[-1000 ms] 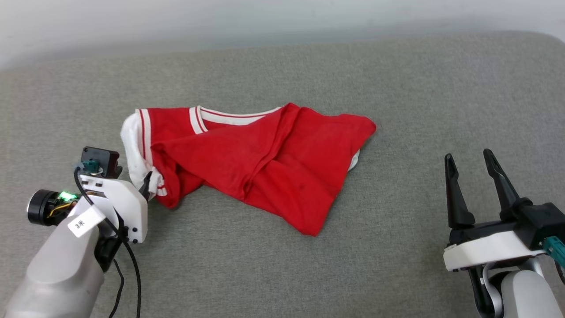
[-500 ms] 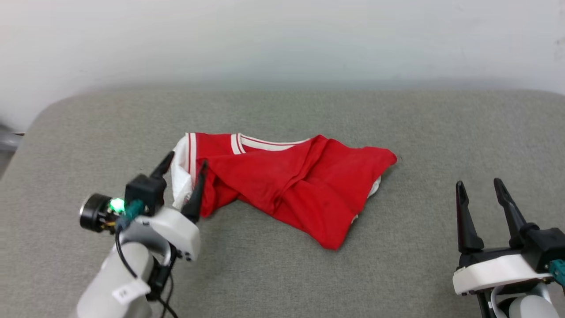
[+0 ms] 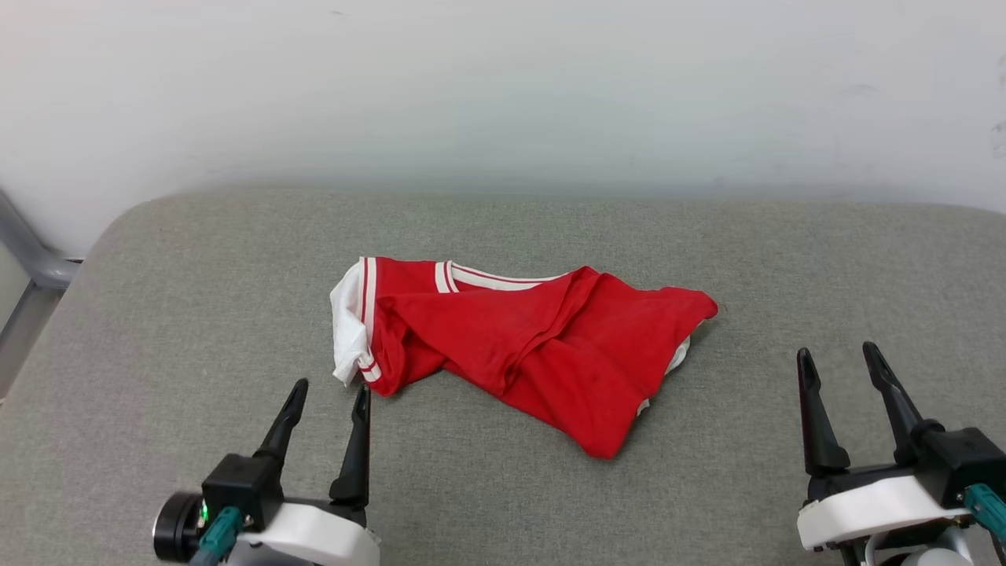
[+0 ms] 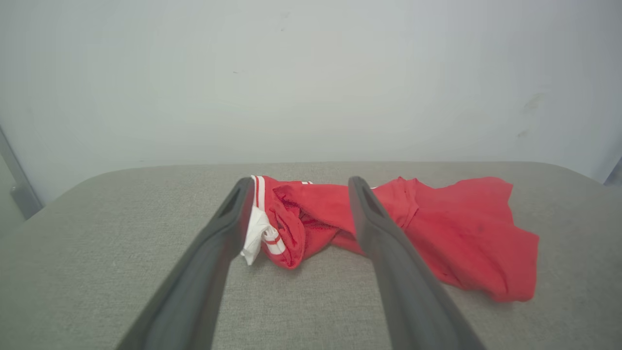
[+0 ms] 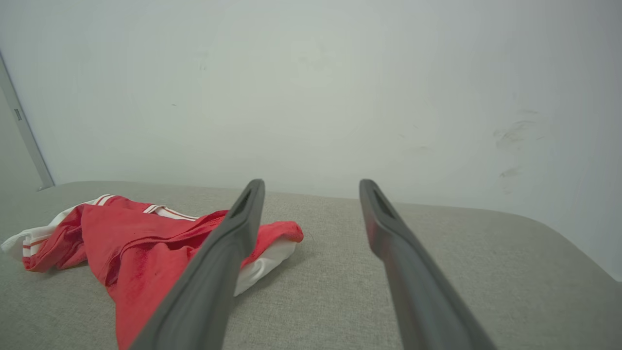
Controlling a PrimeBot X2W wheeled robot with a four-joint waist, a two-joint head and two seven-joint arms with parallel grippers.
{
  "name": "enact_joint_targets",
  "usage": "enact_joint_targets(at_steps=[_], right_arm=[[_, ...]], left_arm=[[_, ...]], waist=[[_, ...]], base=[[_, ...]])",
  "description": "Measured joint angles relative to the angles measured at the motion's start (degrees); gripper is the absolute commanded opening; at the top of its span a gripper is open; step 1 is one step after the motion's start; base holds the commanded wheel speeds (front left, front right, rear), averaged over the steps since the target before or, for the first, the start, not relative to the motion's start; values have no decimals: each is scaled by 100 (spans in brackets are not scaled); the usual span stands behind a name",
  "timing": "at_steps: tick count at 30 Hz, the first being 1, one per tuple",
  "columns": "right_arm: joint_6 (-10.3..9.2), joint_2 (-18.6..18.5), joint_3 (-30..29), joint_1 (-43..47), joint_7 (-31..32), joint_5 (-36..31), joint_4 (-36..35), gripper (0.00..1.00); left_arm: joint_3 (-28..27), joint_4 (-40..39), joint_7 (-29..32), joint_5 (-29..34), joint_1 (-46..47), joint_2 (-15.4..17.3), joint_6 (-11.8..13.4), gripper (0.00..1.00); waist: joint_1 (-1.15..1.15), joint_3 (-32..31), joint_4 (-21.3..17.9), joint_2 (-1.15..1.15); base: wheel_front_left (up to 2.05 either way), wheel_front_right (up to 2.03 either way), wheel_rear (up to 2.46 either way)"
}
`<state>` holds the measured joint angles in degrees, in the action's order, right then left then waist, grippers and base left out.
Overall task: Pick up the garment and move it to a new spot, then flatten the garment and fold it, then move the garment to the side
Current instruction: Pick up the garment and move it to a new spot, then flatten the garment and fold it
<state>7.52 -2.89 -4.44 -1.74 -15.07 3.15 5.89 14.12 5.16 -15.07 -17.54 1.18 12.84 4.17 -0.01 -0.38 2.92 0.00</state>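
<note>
At the lower left of the head view, the left hand [image 3: 332, 385] is spread wide and holds nothing, its tips just short of the white sleeve [image 3: 346, 322]. At the lower right, the right hand [image 3: 835, 350] is likewise spread and holds nothing, well apart from the cloth. The garment [image 3: 534, 346] lies crumpled mid-frame on the grey cushioned surface [image 3: 157, 314]. Beyond it, across the top, stands a pale wall [image 3: 503, 94].

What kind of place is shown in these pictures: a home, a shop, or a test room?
Probably a plain indoor test room rather than a lived-in home. A grey fabric-covered surface with rounded corners stands against a bare white wall, and a single crumpled red garment lies on it.
</note>
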Motion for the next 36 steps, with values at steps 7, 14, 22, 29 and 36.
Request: enact_joint_targets(at_steps=[7,14,22,29,36], right_arm=[[0,0,37,65,-1,49,16,100],[0,0,60,69,-1,80,24,100],[1,-91,424,-308,687,124,403,100],[0,-955,978,-1585,3034,1096,631,100],[0,-1328,876,-2592,4864,1658,1179,100]], left_arm=[[-322,-58,0,352,-305,-320,-289,100],[-446,111,0,602,-302,-530,-557,100],[-485,189,0,816,-146,-731,-725,100],[-532,221,0,882,155,-814,-824,100],[-525,281,0,924,357,-917,-907,100]], waist=[[0,-34,-10,0],[0,-6,-16,0],[2,271,92,0],[2,705,314,0],[2,1069,667,0]], base=[[0,0,0],[0,0,0],[0,0,0],[0,0,0],[0,0,0]])
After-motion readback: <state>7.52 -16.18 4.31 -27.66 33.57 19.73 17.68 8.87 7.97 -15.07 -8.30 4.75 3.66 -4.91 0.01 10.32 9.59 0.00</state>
